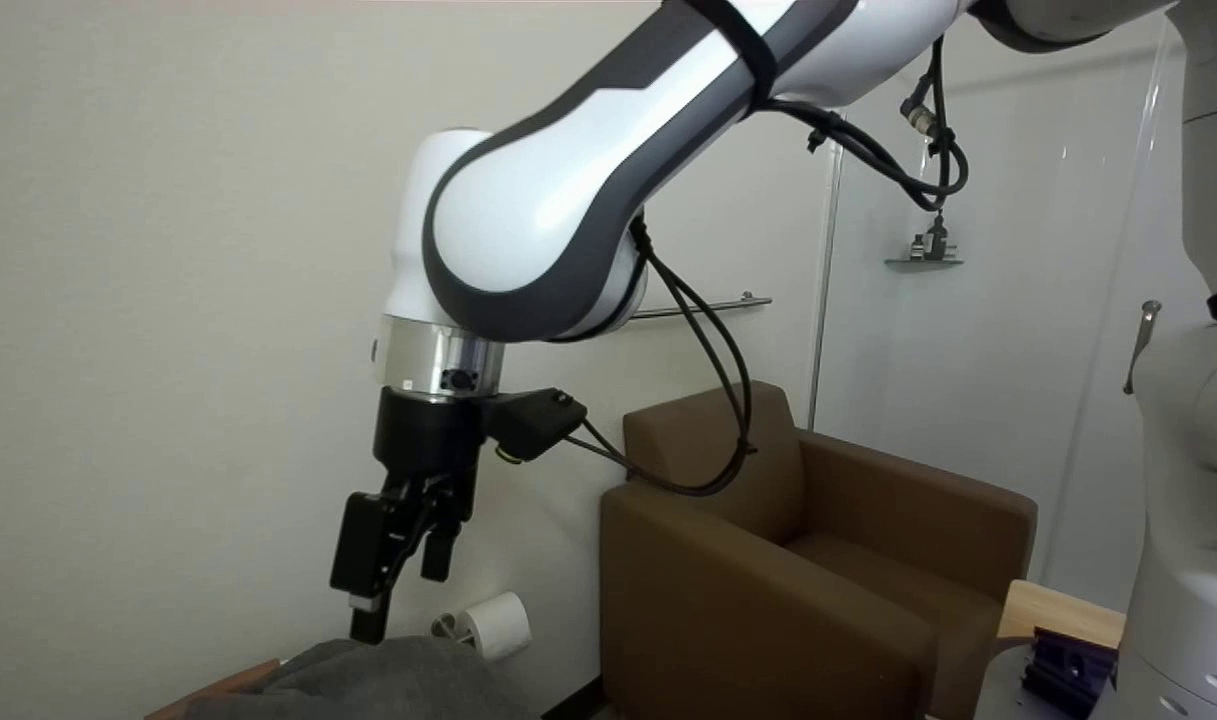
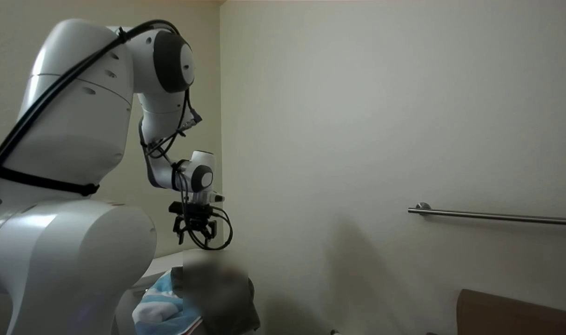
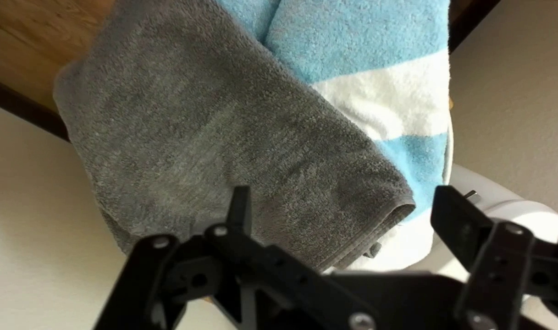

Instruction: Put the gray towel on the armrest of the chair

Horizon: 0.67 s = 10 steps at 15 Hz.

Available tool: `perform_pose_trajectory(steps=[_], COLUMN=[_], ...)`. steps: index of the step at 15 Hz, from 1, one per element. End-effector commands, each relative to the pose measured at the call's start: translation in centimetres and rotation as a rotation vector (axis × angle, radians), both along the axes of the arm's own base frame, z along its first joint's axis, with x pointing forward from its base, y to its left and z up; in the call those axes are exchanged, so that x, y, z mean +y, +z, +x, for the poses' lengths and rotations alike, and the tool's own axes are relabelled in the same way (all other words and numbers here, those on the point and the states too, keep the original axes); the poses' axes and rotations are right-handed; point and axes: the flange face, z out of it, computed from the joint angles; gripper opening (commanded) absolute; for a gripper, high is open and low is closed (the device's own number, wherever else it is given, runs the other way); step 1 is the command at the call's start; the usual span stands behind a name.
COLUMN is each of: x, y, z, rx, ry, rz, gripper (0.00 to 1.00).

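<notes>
- From where I stand, the small bottles (image 1: 935, 240) on the corner shelf (image 1: 924, 263) are too tiny for any label to be read; the striped towel (image 3: 361, 41) shows plain bands of blue and white.
- The gray towel (image 3: 223, 133) lies spread over that striped towel, covering part of it — in the wrist view its long axis slants from upper left to lower right, the hemmed corner pointing lower right and the opposite end running out of sight at the top.
- In an exterior view the gray towel (image 2: 244, 322) is partly lost in a blurred patch.
- The gripper (image 3: 340, 206) is spread wide and has hold of nothing; one finger shows against the gray towel, the other past its hemmed corner.
- In an exterior view the gripper (image 1: 403, 605) points down, a little tilted, over the gray towel — whether the lower fingertip touches, I can't tell.
- The chair (image 1: 713, 440), brown and boxy, stands well apart from the gray towel, to its right in an exterior view; its nearer armrest (image 1: 758, 575) has a broad flat top.
- A toilet paper roll (image 1: 498, 625) shows just beside the gray towel there.
</notes>
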Motion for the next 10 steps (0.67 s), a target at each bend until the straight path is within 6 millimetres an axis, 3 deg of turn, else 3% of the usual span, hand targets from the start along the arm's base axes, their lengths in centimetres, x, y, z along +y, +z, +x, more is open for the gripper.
perform_pose_trajectory(steps=[1,6,10], x=[4.3,10.8,14.3], y=[-3.0,-7.3,-12.4], z=[1.5,1.6,0.6], rx=[0.007,0.076,0.127], ry=[0.120,0.330,0.416], rz=[0.106,0.234,0.179], gripper=[1.00,1.00,1.00])
